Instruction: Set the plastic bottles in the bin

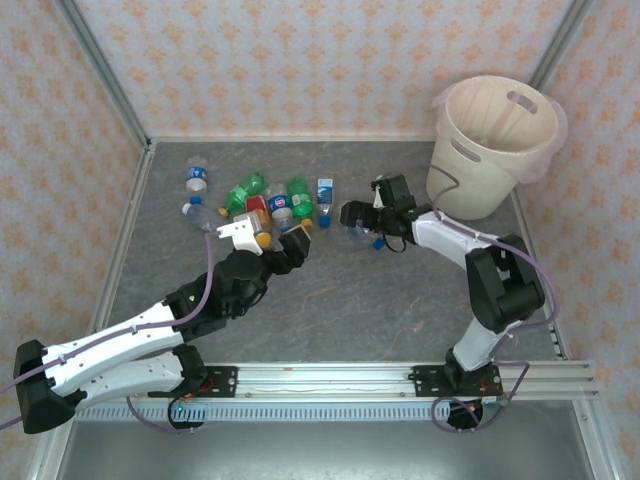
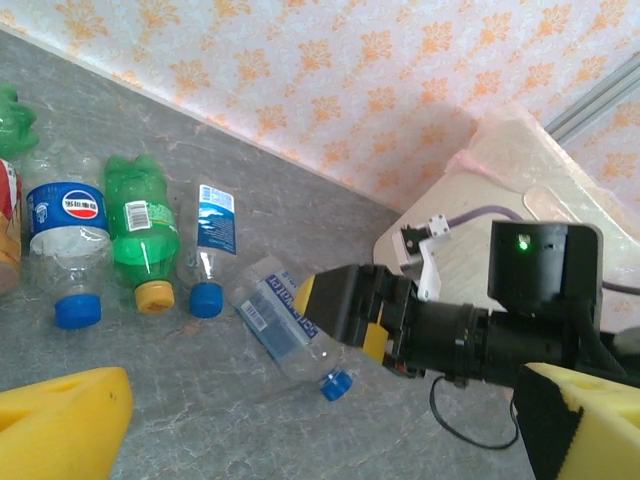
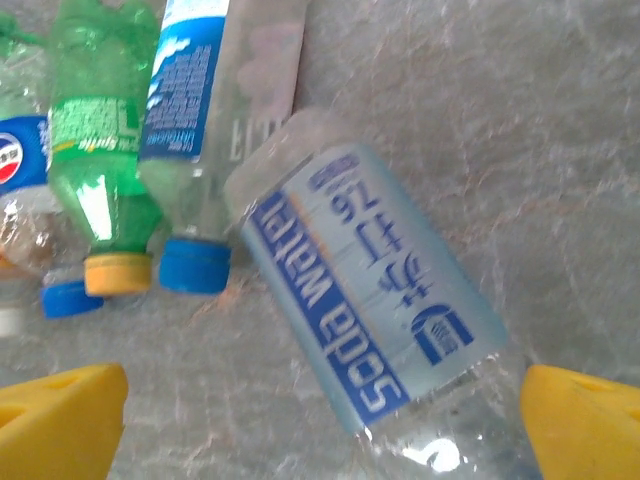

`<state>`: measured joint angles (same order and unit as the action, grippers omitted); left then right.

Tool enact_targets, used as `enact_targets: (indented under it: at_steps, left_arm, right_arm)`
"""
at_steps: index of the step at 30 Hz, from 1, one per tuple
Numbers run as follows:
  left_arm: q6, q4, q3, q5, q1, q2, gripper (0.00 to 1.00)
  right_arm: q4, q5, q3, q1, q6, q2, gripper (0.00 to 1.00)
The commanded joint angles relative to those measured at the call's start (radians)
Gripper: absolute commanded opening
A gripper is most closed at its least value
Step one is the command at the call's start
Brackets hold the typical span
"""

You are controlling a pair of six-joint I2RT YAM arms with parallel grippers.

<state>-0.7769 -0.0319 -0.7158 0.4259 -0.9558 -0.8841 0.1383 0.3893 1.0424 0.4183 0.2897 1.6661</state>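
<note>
Soda water bottle (image 3: 375, 320) lies on its side on the grey table (image 1: 400, 310), apart from the rest of the plastic bottles (image 1: 262, 203), which sit in a loose cluster to its left. In the left wrist view it is the clear one with a pale blue label and blue cap (image 2: 336, 383), tilted, just beside a flat blue-labelled bottle (image 2: 213, 245) and a green bottle with a yellow cap (image 2: 142, 238).

Step in hand, as I judge it: right gripper (image 1: 357, 218) closing in on this bottle. To do it well, come down so the yellow pads (image 3: 60, 415) straddle the labelled body across its width, not the cap end (a crushed bottle is slippery and may squirt out if pinched near the neck). Keep clear of the neighbouring blue-capped bottle so only one is taken. Then lift and carry right to the bin (image 1: 492, 140), which stands at the far right corner, near the right arm.

Right gripper: jaws spread wide, a pad on either side of the bottle in its own view, nothing clamped; whether a pad touches the bottle I cannot tell.

Left gripper (image 1: 283, 243): also wide open, holding nothing, poised at the near edge of the cluster.
</note>
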Motion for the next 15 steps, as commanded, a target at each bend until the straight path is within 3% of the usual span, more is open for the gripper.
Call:
enact_targets:
  at_steps: [1, 15]
  left_arm:
    - [0.015, 0.039, 0.016, -0.019, -0.003, -0.006, 0.99]
    - [0.002, 0.032, 0.026, -0.041, -0.003, -0.013, 0.99]
  right_arm:
    - [-0.029, -0.005, -0.053, 0.022, 0.026, -0.06, 1.0]
    - [-0.078, -0.12, -0.225, 0.053, 0.039, -0.142, 1.0]
